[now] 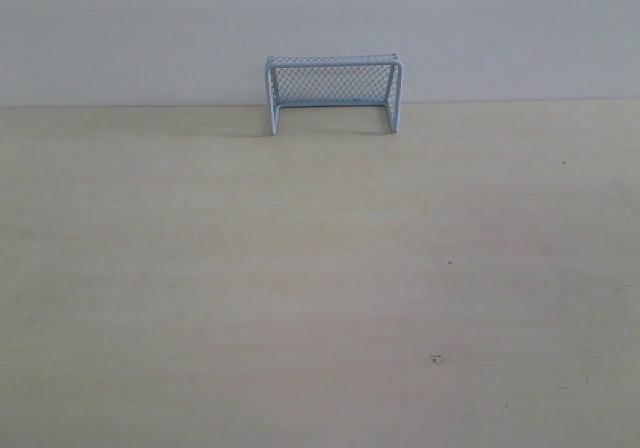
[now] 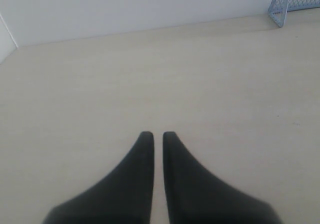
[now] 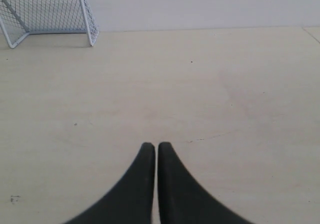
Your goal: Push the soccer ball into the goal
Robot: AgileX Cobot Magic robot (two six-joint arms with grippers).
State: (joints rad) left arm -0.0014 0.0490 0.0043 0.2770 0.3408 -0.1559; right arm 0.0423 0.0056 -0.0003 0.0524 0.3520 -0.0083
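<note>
The goal [image 1: 333, 91], pale blue-white with mesh netting, stands at the far edge of the table against the wall, its mouth facing the near side. A corner of the goal [image 2: 292, 1] shows in the left wrist view, and the whole goal [image 3: 49, 15] in the right wrist view. The soccer ball is out of view in every frame. My left gripper [image 2: 157, 134] is shut with only a thin slit between its black fingers, holding nothing. My right gripper [image 3: 157, 145] is shut and empty too. Neither gripper appears in the exterior view.
The pale wooden table [image 1: 320, 288] stretches from the near edge to a plain white wall [image 1: 120, 28]. A few small dark specks [image 1: 436, 359] mark its surface.
</note>
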